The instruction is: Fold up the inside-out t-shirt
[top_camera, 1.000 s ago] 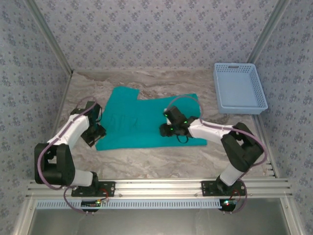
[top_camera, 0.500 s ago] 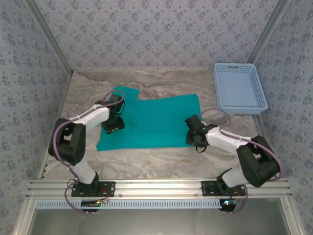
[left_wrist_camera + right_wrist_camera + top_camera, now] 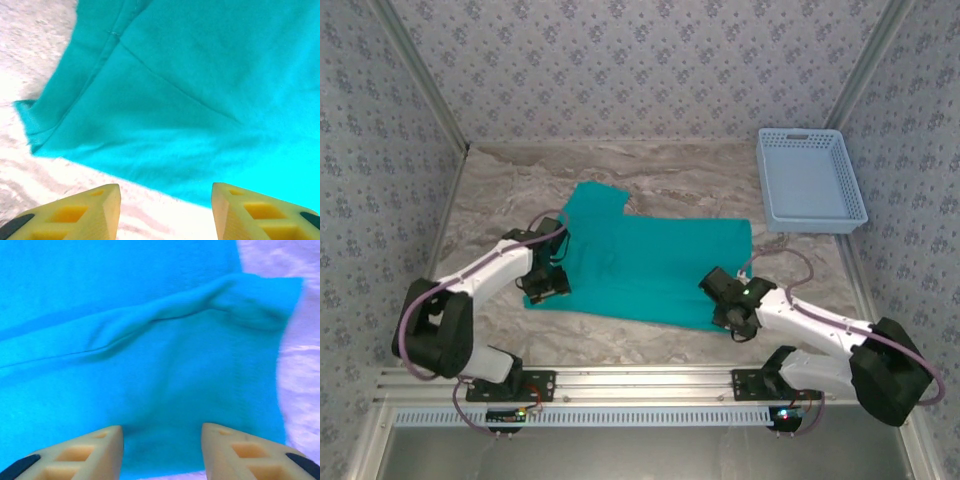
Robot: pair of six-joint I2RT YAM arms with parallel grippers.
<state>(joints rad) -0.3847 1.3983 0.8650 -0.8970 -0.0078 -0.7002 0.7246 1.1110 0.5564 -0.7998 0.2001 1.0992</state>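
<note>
The inside-out t-shirt (image 3: 650, 268) lies flat mid-surface (image 3: 650, 165), its long axis running left to right and slanting toward the near-right corner, one sleeve pointing at the far edge. The left gripper (image 3: 165, 189) at its near-left corner and the right gripper (image 3: 161, 431) over its near-right corner both have their jaws apart, empty

Soft, even light from above fills the top view, with only faint shadows on the table (image 3: 650, 165) and crisp focus throughout. Both wrist views are overexposed: the table bleaches almost white, and the shirt (image 3: 200, 90) glows saturated cyan, shifting to blue in the right view. Its weave is slightly blurred, and the yellow fingers (image 3: 75, 212) are sharper.
</note>
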